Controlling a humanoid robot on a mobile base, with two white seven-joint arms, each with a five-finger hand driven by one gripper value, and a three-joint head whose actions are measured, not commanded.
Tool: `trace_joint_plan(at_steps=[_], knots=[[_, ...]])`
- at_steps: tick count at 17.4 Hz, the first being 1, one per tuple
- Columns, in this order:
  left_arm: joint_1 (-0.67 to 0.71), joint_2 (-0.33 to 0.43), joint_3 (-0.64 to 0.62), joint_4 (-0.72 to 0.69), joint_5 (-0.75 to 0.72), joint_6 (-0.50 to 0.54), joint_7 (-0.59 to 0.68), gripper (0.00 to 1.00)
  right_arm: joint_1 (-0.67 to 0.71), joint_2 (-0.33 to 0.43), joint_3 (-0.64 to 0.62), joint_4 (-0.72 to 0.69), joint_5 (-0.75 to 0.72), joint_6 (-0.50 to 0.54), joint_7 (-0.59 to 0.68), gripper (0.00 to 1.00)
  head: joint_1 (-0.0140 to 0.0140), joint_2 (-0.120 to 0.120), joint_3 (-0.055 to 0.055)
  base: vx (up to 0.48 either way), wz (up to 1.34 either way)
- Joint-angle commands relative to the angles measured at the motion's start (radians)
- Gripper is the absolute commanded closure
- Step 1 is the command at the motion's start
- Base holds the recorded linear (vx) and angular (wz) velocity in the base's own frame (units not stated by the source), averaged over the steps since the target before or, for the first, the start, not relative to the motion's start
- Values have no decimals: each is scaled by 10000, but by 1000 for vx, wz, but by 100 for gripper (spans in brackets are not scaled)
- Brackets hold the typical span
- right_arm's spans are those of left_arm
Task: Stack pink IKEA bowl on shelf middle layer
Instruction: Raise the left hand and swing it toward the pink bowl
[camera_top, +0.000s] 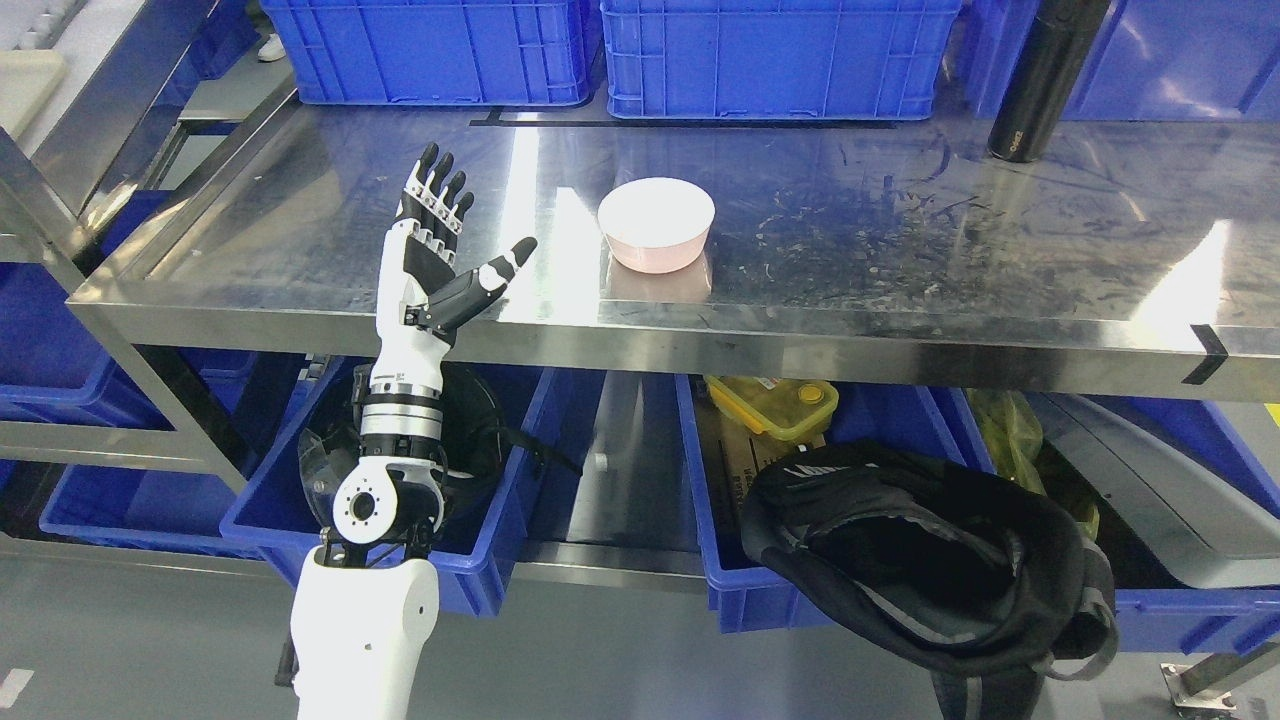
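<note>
Pink bowl (656, 225) sits on steel shelf (900, 250), right of left hand (435, 250), apart. Hand empty, fingers extended, thumb pointing toward bowl.

Shelf (900, 250) spans the frame's middle band. Bowl (656, 224) sits on it at centre, upright. Left hand (437, 250) stands at centre-left over the shelf's front edge, left of the bowl and apart from it. Bottle (1040, 80) stands on the shelf at upper right. Three crates (600, 50) sit behind, along the top. Bins (480, 560) lie beneath the shelf; a bag (930, 560) lies in front of the lower-right bins.
</note>
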Motion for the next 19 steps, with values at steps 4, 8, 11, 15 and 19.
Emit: trace_joint_plan(at_steps=[4, 8, 11, 15, 19], knots=[[-100, 175, 107, 5, -102, -382, -49, 0, 230, -175, 1, -175, 1, -1, 4, 0, 0, 0, 0, 0, 0], [-513, 1316, 16, 5, -1601, -381, -1043, 0, 230, -175, 1, -175, 1, -1, 4, 0, 0, 0, 0, 0, 0], [-1310, 2069, -46, 35, -3747, -351, -1873, 1, 230, -175, 1, -175, 1, -1, 4, 0, 0, 0, 0, 0, 0], [-2703, 3219, -873, 20, -6234, -289, -3451, 1, 230, -175, 1, -175, 1, -1, 4, 0, 0, 0, 0, 0, 0], [-3979, 3559, -1745, 5, -8597, -289, -5244, 2, 230, -175, 1, -175, 1, -1, 4, 0, 0, 0, 0, 0, 0]])
